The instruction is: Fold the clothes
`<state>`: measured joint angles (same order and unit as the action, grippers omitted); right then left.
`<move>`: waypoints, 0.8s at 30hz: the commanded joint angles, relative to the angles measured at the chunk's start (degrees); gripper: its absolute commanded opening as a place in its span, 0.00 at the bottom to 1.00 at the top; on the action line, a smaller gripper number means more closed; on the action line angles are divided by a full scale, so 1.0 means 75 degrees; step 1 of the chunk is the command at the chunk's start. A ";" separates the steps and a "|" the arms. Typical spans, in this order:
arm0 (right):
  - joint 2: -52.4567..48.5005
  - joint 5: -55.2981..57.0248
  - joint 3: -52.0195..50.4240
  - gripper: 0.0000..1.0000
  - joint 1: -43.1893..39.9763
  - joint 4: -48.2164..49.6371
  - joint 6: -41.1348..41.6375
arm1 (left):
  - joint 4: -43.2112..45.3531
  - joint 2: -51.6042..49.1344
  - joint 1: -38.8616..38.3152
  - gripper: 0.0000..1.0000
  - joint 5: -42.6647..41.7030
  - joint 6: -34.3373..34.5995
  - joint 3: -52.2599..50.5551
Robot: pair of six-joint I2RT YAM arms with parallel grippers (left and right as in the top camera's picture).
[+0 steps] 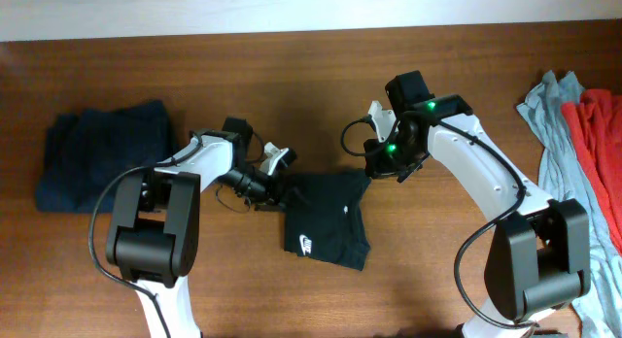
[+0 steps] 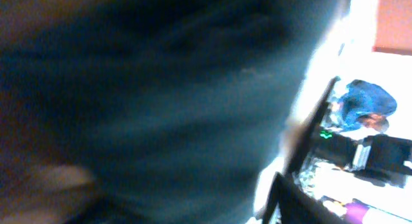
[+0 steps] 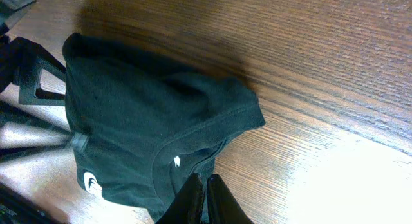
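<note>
Wooden table (image 1: 292, 76) is bearing the part-folded shirt (image 1: 326, 221) at centre, between the 2 arms. The right gripper (image 3: 205, 183) is hovering, pressed together, by the collar. I cannot tell the state of the left gripper (image 1: 272, 178), which is meeting the shirt's left corner. Judging by this, a mid-fold regrip is pending, calling for a clean edge pinch.

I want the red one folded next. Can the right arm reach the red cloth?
Probably yes: the red cloth lies close beside the right arm's base, with nothing on top of it.
</note>
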<state>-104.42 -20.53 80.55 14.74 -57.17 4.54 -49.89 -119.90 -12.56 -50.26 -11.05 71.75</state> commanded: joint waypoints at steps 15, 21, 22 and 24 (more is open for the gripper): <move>-0.1405 -0.1291 -0.0312 0.04 0.0860 0.0530 0.1673 | -0.0262 -0.0213 -0.0221 0.83 0.0271 0.0373 -0.0163; -0.2081 -0.1408 -0.0321 0.04 0.0947 0.0659 0.2253 | -0.0149 -0.0213 -0.0221 0.78 0.0271 0.0379 -0.0163; -0.2151 -0.1422 -0.0321 0.04 0.0947 0.0685 0.2267 | -0.0099 -0.0213 -0.0224 0.74 0.0280 0.0463 -0.0163; -0.2241 -0.1445 -0.0321 0.04 0.0947 0.0726 0.2267 | 0.0055 -0.0216 -0.0245 0.67 0.0463 0.1142 -0.0172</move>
<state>-119.50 -30.61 78.54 21.47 -52.12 19.55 -50.81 -119.61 -13.89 -50.68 -7.70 71.40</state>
